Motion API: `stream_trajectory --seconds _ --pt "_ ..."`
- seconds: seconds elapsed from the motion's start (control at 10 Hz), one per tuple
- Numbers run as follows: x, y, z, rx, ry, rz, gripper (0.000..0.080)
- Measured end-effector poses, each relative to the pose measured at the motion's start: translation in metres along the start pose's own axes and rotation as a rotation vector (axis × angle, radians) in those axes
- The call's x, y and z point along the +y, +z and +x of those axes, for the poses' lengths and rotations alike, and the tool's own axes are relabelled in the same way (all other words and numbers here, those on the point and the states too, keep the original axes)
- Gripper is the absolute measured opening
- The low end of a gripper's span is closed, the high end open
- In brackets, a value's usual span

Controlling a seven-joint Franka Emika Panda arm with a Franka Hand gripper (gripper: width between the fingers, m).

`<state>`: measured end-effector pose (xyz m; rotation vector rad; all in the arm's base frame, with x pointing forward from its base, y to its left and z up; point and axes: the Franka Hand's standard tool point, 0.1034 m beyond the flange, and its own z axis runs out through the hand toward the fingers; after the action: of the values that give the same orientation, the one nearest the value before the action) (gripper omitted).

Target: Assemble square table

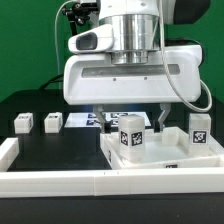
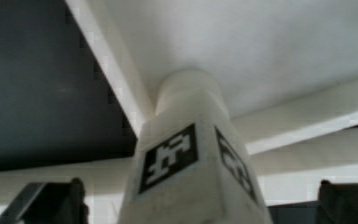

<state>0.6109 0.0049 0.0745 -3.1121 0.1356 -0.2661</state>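
Observation:
The white square slab [image 1: 172, 152] lies rim-up at the exterior view's right. One tagged white leg [image 1: 131, 135] stands upright at its near-left corner and a second leg [image 1: 199, 129] at its right corner. My gripper [image 1: 135, 120] hangs straight over the first leg, open, with one finger on either side of it. In the wrist view this leg [image 2: 194, 150] rises between the dark fingertips [image 2: 51, 205], with a gap on both sides of my gripper [image 2: 197, 206], and meets the slab [image 2: 291, 60]. Two loose legs [image 1: 22, 123] [image 1: 53, 121] sit at the left.
The long white rail [image 1: 60, 181] runs along the table's front and left edge. The marker board [image 1: 88, 120] lies flat behind the gripper. The black table top [image 1: 50, 145] lies between the loose legs and the rail.

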Motion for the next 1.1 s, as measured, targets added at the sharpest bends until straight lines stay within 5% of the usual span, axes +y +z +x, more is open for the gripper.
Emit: stream_trajectory --seconds 0.8,1.0,1.1 --pt "0.0003 -0.0018 0.0034 -0.002 -0.401 -0.017 0.0625" --pt "0.0002 -0.0018 0.0034 -0.002 -0.400 -0.017 0.0295" --pt "0.0003 -0.0017 0.0034 -0.002 -0.380 -0.017 0.0295"
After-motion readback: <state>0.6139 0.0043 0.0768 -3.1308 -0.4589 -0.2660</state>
